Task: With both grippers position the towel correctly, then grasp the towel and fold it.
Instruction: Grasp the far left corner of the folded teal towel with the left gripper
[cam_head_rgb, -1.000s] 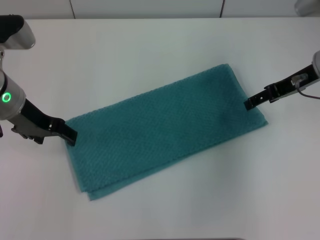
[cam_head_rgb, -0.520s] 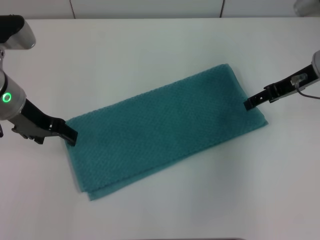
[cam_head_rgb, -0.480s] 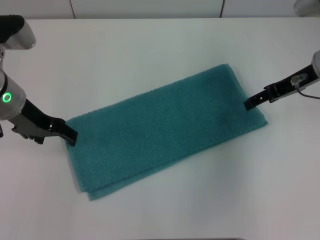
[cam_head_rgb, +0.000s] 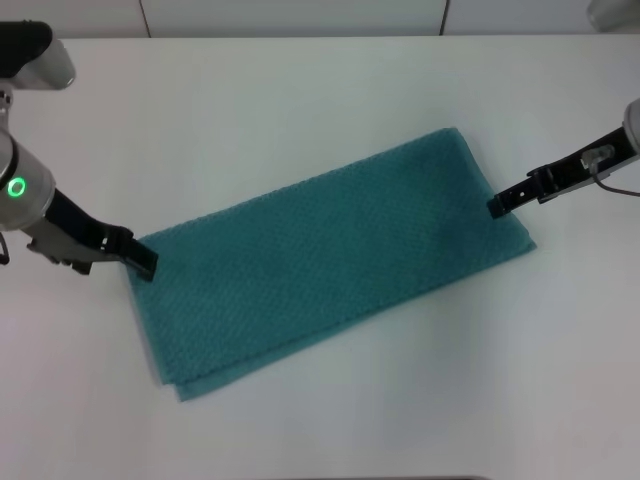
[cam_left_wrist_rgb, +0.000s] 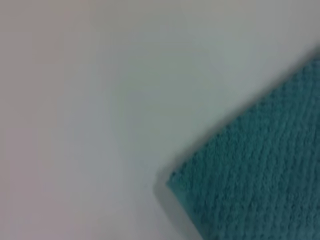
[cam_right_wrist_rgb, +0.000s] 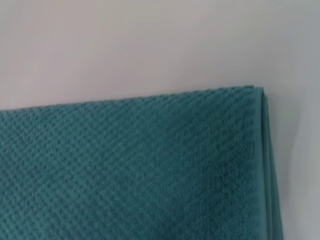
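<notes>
Lying flat and diagonal on the white table (cam_head_rgb: 300, 90), the teal towel (cam_head_rgb: 330, 260) is stretching between the two grippers, its layered edges showing along the near long side. The left gripper (cam_head_rgb: 143, 262) is sitting low at the towel's left end, its black tip hovering above the cloth at the far corner of that short edge, so the whole towel is spreading away from it toward the right arm. Its fingers are parted, not pinching cloth. The right gripper (cam_head_rgb: 496, 207) is hovering above the opposite short edge, about midway along it, with the towel running off toward the left arm. How far its fingers are apart cannot be told. Both wrist views are showing only a towel corner against bare table, no fingers.
</notes>
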